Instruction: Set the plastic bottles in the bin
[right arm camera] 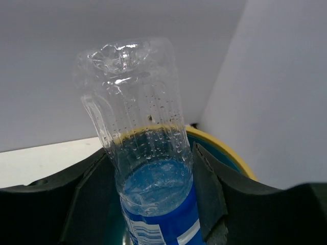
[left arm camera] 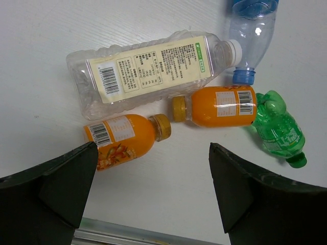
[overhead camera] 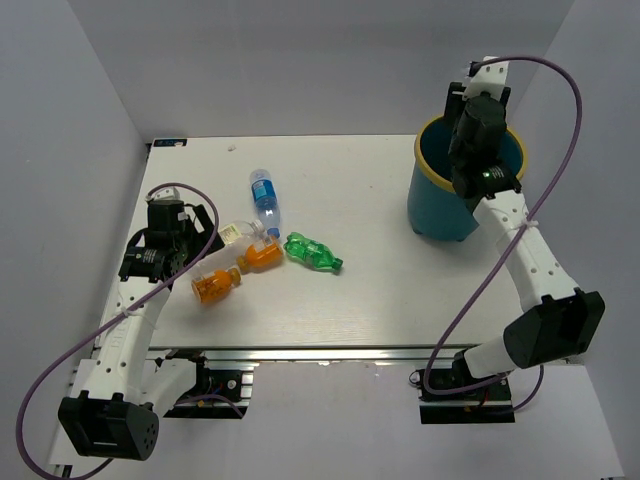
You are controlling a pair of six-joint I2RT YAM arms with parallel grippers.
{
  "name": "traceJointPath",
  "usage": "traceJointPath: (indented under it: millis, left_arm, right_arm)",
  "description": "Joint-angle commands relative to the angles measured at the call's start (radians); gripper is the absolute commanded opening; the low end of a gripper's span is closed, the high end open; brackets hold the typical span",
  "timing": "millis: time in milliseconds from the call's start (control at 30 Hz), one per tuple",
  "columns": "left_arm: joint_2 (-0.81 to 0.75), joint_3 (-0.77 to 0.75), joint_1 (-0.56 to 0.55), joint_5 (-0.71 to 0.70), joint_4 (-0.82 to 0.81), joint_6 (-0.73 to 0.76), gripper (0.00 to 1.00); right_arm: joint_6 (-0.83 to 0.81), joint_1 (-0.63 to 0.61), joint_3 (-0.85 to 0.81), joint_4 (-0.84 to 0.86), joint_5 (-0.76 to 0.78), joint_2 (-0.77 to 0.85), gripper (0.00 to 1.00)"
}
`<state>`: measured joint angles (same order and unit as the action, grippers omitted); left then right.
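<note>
Clear plastic with a blue label, pinched across its middle by the right hand point(right arm camera: 150, 191): one of the plastic bottles point(right arm camera: 135, 122), base pointing up, long axis across the fingers. Hanging over the mouth of the bin point(overhead camera: 440, 205) at the far right corner of the bench point(overhead camera: 380, 300), with the yellow rim point(right arm camera: 225, 153) just behind and below it in the wrist view. Nothing visible between bottle and opening. By the look of it, needs only a spreading of the fingers to drop straight in. Cannot tell what already lies inside.

Toward the left edge, well apart from the bin, five more lying flat in a loose cluster. Left hand point(left arm camera: 153, 161) spread wide, holding nothing, hovering over the cluster's near side, and far nearer to it than the right.

- Closest to it: an orange bottle point(left arm camera: 122, 137), just ahead of the fingertips, long axis running roughly from one finger to the other. Probably calls for a turn of the wrist, to close across the body rather than end to end.
- Cap to cap with it and just beside: a second orange bottle point(left arm camera: 219, 107).
- Just beyond both: a white-labelled bottle point(left arm camera: 148, 69), likely to be nudged by a wide approach.
- Against the second orange bottle's base: a green bottle point(left arm camera: 278, 130).
- Farthest out: a blue-capped bottle point(left arm camera: 253, 30).
</note>
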<state>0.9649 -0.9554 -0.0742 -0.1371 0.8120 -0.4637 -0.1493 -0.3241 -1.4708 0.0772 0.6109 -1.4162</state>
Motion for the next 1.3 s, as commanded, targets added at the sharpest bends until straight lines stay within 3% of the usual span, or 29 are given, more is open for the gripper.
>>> traceJointPath:
  millis: [0, 33, 100, 267, 400, 467, 600, 767, 900, 1067, 1267]
  left_arm:
    - [-0.015, -0.008, 0.002, 0.014, -0.019, 0.005, 0.98]
    - [-0.018, -0.006, 0.004, 0.014, -0.019, 0.008, 0.98]
    - [-0.020, -0.008, 0.004, -0.001, -0.024, 0.016, 0.98]
    - [-0.014, -0.036, 0.004, -0.004, -0.020, 0.031, 0.98]
    - [-0.011, -0.034, 0.002, -0.010, -0.027, 0.036, 0.98]
    - [-0.008, -0.029, 0.004, -0.009, -0.027, 0.036, 0.98]
    - [0.005, -0.026, 0.002, 0.001, -0.027, 0.036, 0.98]
    - [0.003, -0.020, 0.004, 0.011, -0.031, 0.033, 0.98]
    - [-0.003, -0.016, 0.002, 0.017, -0.028, 0.034, 0.98]
    - [-0.020, 0.013, 0.002, 0.013, -0.028, 0.027, 0.98]
    - [-0.051, 0.029, 0.004, 0.014, -0.046, 0.025, 0.98]
  right_arm:
    - [0.053, 0.017, -0.089, -0.098, 0.063, -0.032, 0.54]
    - [0.045, 0.017, -0.085, -0.132, 0.049, -0.032, 0.76]
    - [0.076, 0.017, -0.082, -0.165, 0.024, -0.027, 0.89]
    - [0.134, 0.017, -0.050, -0.189, -0.123, 0.051, 0.89]
    - [0.117, -0.001, -0.034, -0.198, -0.562, 0.102, 0.89]
    - [0.068, -0.038, -0.034, -0.229, -0.699, 0.102, 0.89]
    - [-0.062, -0.333, -0.036, -0.361, -0.677, 0.034, 0.89]
    - [-0.006, -0.472, 0.012, -0.366, -0.727, -0.079, 0.89]
    - [0.010, -0.539, 0.023, -0.358, -0.737, -0.234, 0.89]
    - [0.011, -0.592, -0.014, -0.372, -0.523, -0.401, 0.89]
    - [0.039, -0.593, -0.060, -0.424, -0.438, -0.601, 0.89]
